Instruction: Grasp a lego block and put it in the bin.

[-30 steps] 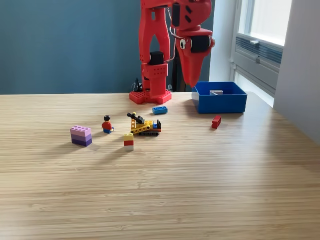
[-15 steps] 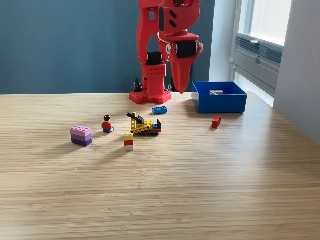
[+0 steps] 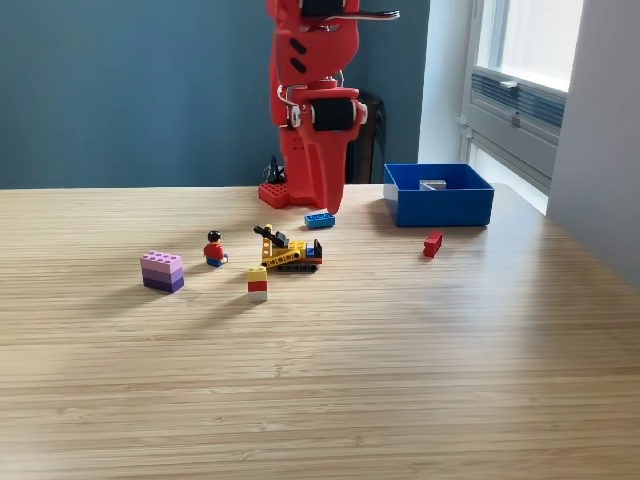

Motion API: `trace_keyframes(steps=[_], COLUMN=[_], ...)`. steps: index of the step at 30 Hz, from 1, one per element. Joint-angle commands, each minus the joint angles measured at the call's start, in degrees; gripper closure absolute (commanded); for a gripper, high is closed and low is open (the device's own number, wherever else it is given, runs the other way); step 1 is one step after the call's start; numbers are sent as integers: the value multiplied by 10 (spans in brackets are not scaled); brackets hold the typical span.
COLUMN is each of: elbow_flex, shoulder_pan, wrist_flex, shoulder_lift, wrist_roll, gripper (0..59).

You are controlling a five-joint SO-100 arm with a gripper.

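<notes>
The red gripper (image 3: 330, 205) pointed down just above the small blue brick (image 3: 319, 220) on the desk (image 3: 400, 340); its jaws seemed half open and empty, though hard to tell. The blue bin (image 3: 440, 195) sat to the exterior view's right, a grey piece (image 3: 432, 185) inside.

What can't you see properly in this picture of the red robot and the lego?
- Gripper, exterior view: the jaws face the camera edge-on, so open or shut cannot be told.
- Bin: its front wall hides most of the inside; only a grey piece shows.
- Arm's top: cut off by the upper edge.
- Figure: too small for detail.
</notes>
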Motion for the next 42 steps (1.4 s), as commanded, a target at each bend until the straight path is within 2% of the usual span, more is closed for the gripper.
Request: trace_keyframes(steps=[1,11,16,25,36,42], elbow_flex=[-22,40,70,-4,-101,-133], shoulder_pan=[54,124,130,134,143,144], wrist_flex=[-28,-83,-119,-118,-110,-93], shoulder_lift=[46,44,29,-93,-192,-237], wrist_roll=[-19,-78,-87,-79,-73,-71], gripper=[345,321,307,316,316,362])
